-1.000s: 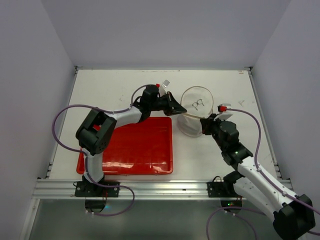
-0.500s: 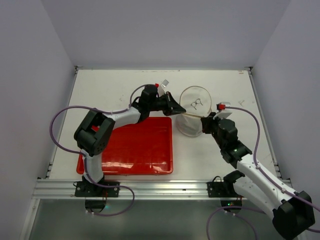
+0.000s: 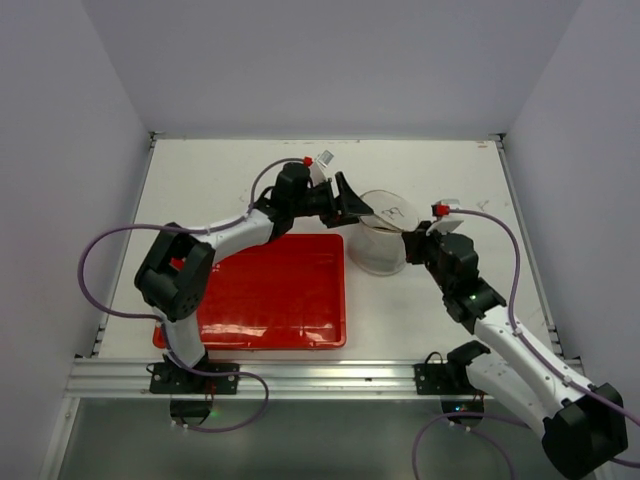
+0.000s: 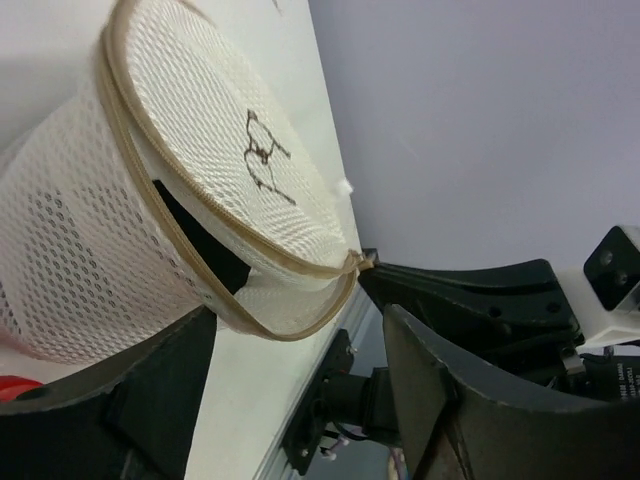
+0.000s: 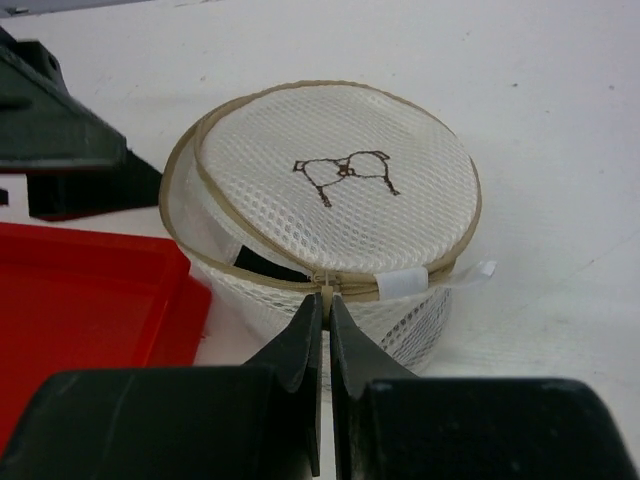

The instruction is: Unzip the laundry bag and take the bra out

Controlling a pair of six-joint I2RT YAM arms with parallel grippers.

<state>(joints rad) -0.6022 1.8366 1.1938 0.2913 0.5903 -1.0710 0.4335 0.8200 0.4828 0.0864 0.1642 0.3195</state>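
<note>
The laundry bag (image 5: 335,200) is pinched at its rim by the clenched right gripper (image 5: 325,298), apparently steadied for the spread-open left gripper (image 4: 298,325).

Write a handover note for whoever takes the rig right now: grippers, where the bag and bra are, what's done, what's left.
Left gripper: open, jaws wide, at the gaping side of the laundry bag, holding nothing.
Right gripper: shut, pinching the bag's rim at the zipper seam.
Bag: on the table, just right of the red tray, lid parted on the left gripper's side.
Bra: inside the bag, dark fabric showing through the gap.
Done: zipper partly open.
Left: widen the opening if needed, pull the bra out.
</note>
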